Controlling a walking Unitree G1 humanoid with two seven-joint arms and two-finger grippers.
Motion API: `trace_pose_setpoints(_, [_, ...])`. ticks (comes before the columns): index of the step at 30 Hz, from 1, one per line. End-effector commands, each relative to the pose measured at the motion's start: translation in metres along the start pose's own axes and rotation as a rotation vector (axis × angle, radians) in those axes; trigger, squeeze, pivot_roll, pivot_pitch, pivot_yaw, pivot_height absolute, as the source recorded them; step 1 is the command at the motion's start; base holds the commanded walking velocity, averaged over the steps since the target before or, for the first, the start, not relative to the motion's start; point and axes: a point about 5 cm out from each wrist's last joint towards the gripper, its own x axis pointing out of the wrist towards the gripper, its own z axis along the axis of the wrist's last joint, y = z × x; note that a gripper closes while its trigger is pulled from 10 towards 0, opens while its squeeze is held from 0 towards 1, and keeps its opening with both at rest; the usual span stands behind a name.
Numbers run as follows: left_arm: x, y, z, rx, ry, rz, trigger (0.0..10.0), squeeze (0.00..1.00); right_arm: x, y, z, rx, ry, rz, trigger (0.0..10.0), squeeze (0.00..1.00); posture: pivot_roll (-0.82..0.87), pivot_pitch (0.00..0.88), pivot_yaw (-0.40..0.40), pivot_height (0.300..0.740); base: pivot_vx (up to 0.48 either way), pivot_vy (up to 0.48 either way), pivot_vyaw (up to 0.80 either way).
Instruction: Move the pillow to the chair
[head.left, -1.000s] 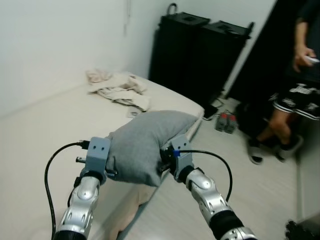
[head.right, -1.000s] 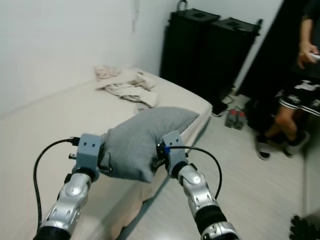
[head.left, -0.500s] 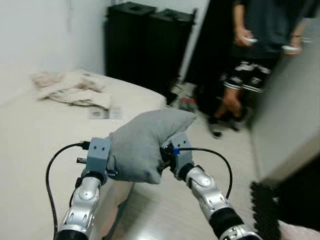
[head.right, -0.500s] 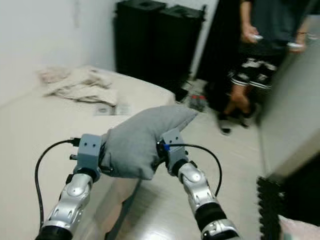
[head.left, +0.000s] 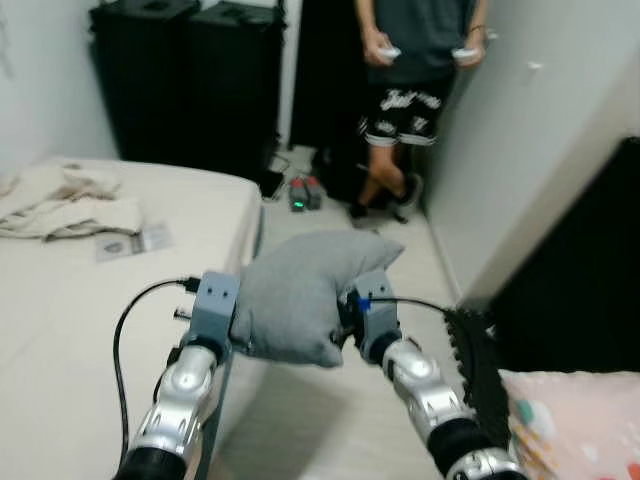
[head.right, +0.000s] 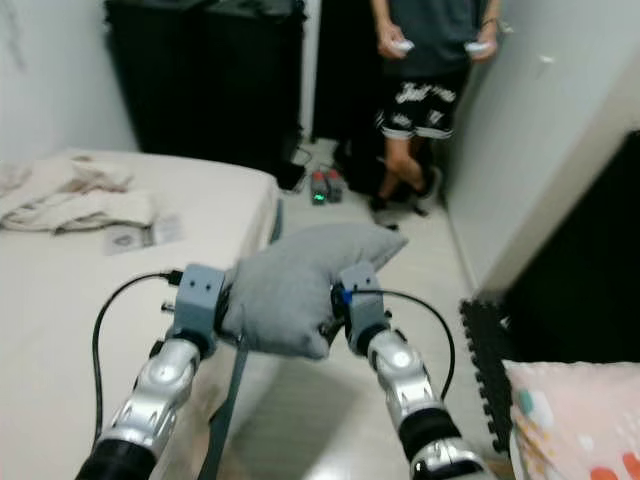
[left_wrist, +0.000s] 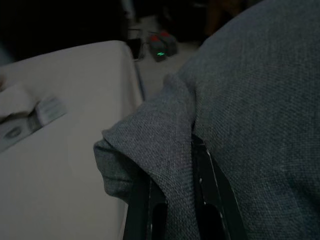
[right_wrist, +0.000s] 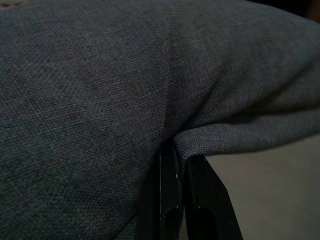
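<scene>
A grey pillow (head.left: 300, 295) hangs in the air in front of me, held from both sides over the floor beside the bed. My left gripper (head.left: 238, 332) is shut on a fold of the pillow's left end, and its black fingers (left_wrist: 150, 212) pinch the grey fabric. My right gripper (head.left: 347, 318) is shut on the right end, with the fabric seam caught between its fingers (right_wrist: 167, 200). A pale pink patterned cushion (head.left: 570, 420) shows at the lower right; what it lies on is cut off.
The bed (head.left: 80, 300) is on my left, with crumpled cloth (head.left: 55, 200) and papers on it. A person (head.left: 415, 90) holding two controllers stands ahead by black cabinets (head.left: 180, 80). A black foam mat (head.left: 470, 350) and a dark panel (head.left: 580, 270) lie to the right.
The camera has swung right: the bed has slid to the left, the person now stands ahead, and the mat and pink cushion have come into view. Both grippers keep hold of the pillow.
</scene>
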Motion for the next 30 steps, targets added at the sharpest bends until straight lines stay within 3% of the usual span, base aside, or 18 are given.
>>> trace_pose_setpoints(1, [0.001,-0.001,0.001,0.027,-0.007,-0.028,10.0,0.0,0.0,-0.004,0.003,0.012,-0.026,-0.028,10.0,0.0,0.02,0.05,-0.005,0.74,0.0,0.0,-0.8])
trace_pose_setpoints(15, [0.004,-0.005,-0.001,0.083,0.005,-0.117,10.0,0.0,-0.004,-0.004,-0.005,0.017,-0.026,-0.084,10.0,0.0,0.02,0.056,0.082,0.74,0.0,0.0,-0.8])
trace_pose_setpoints(22, [0.005,-0.014,-0.002,0.076,0.007,-0.142,10.0,0.0,-0.009,-0.008,-0.01,0.017,-0.02,-0.101,10.0,0.0,0.0,0.042,0.07,0.74,0.0,0.0,-0.8])
trace_pose_setpoints(30, [0.008,-0.014,0.0,0.067,0.004,-0.129,10.0,0.0,-0.007,-0.007,-0.008,0.014,-0.024,-0.094,10.0,0.0,0.0,0.017,0.047,0.74,0.0,0.0,-0.8])
